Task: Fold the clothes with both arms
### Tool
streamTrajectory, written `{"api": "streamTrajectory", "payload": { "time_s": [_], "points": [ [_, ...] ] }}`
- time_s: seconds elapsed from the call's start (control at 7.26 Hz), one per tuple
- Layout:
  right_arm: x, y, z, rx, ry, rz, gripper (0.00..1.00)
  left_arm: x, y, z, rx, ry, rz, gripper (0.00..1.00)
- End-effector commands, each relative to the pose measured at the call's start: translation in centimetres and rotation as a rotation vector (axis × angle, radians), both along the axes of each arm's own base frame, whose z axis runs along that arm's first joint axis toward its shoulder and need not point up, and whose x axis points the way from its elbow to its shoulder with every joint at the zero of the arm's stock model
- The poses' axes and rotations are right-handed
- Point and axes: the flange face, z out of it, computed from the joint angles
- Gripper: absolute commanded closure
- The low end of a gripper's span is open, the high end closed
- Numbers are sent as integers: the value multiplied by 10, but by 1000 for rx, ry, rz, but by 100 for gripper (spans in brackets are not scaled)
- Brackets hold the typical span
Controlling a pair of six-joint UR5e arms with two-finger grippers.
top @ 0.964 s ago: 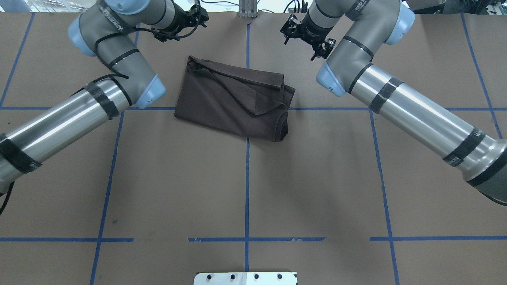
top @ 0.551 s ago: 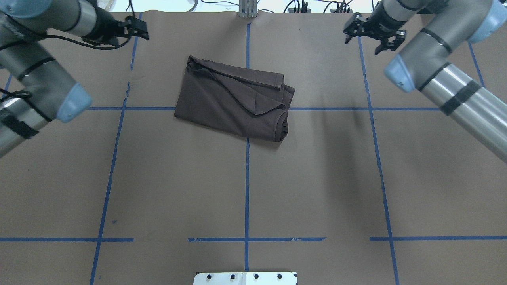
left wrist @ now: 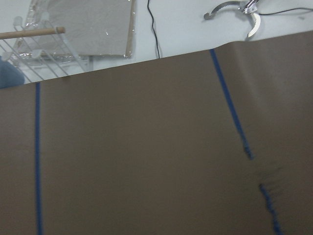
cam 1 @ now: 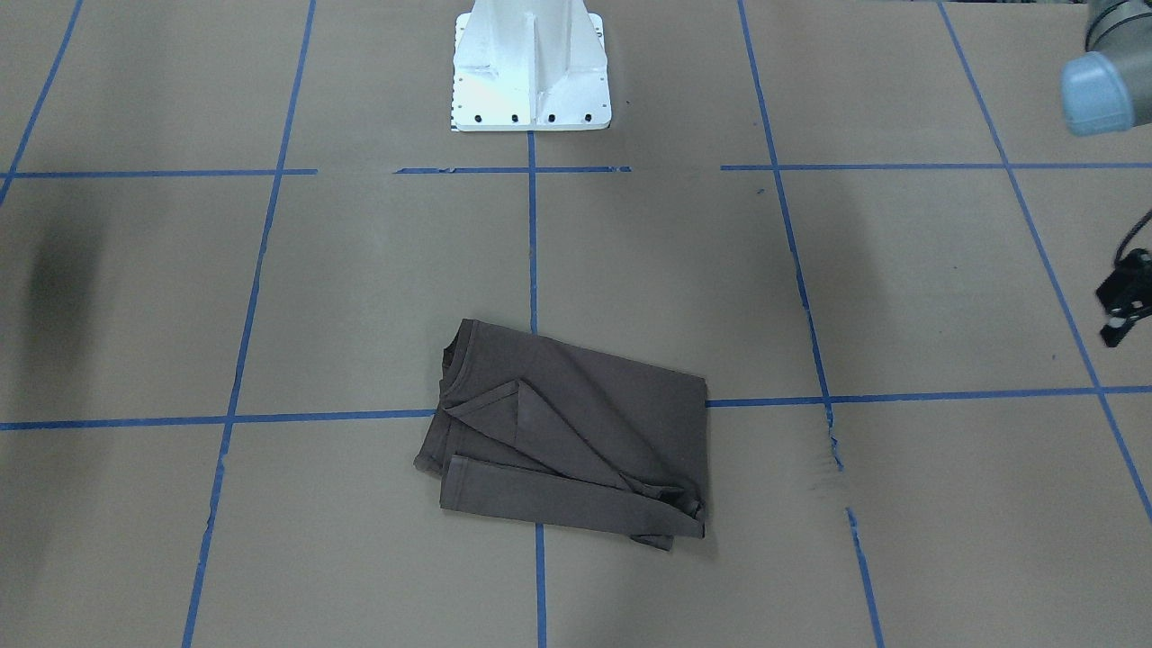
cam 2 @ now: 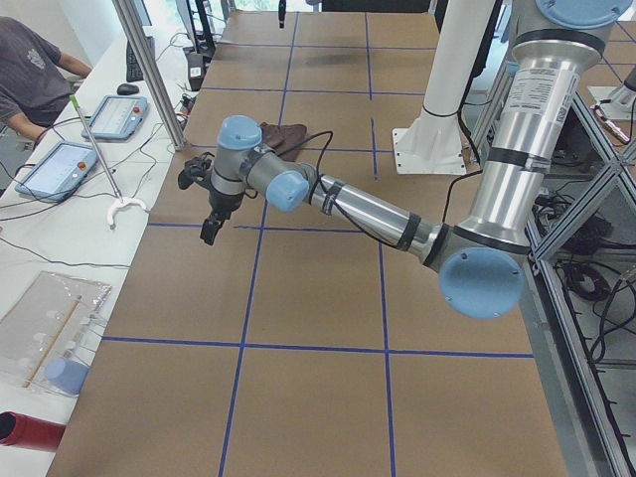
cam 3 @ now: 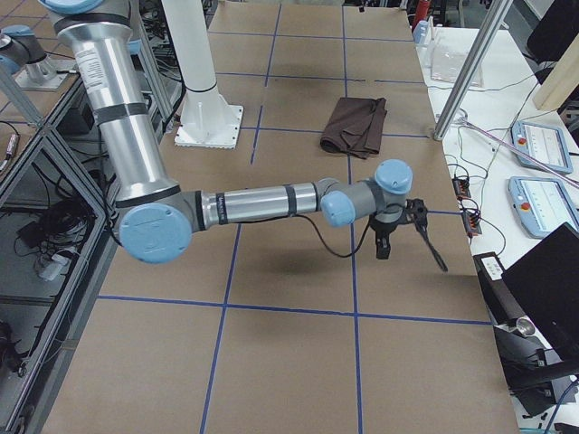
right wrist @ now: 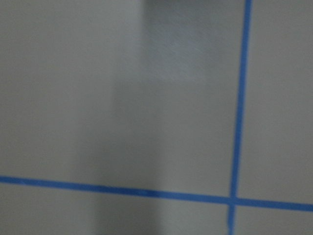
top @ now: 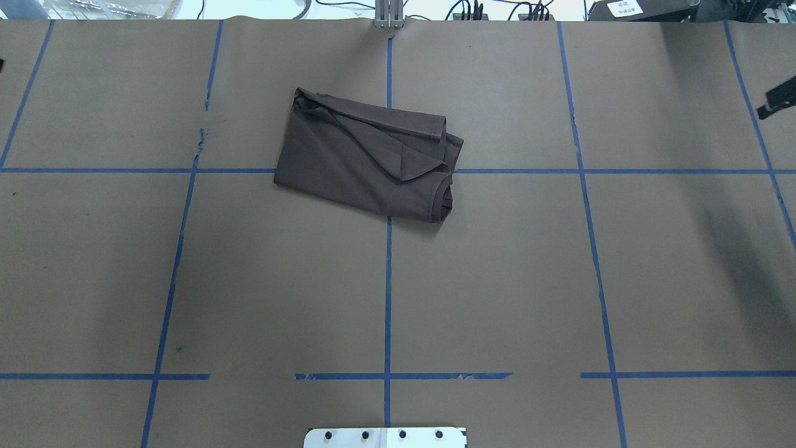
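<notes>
Judged almost done. Found the T-shirt (top: 367, 155) folded to a rough rectangle, lying toward 12 o'clock from the table centre in the overhead view, across a crossing of blue tape lines (top: 388, 298). Noted one loose triangular flap on top and the rounded collar (top: 443, 198) at 4 o'clock; probably only some tidying left. Thin, matte, soft knit with hemmed edges, on smooth brown paper (top: 497, 280). Saw the left gripper (cam 1: 1123, 301) and the right gripper (top: 776, 99) well apart from the cloth, past 9 and 3 o'clock; both pincers wide open.
</notes>
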Motion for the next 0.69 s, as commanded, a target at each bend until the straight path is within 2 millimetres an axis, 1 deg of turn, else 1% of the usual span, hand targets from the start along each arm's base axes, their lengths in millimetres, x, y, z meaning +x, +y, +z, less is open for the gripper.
{"api": "streamTrajectory", "payload": {
  "time_s": [0.0,0.14,0.28,0.41,0.55],
  "points": [
    [87,78,70,23,7,-72,0,-66,57,69,1,6,94,0],
    [109,120,63,4,8,-22,0,-62,80,91,-2,43,106,0],
    [106,164,53,8,22,-17,0,-62,79,84,67,40,102,0],
    [105,172,59,-4,20,-19,0,-65,90,101,42,38,95,0],
    [105,168,35,32,16,-15,0,-65,97,115,11,42,98,0]
  ]
}}
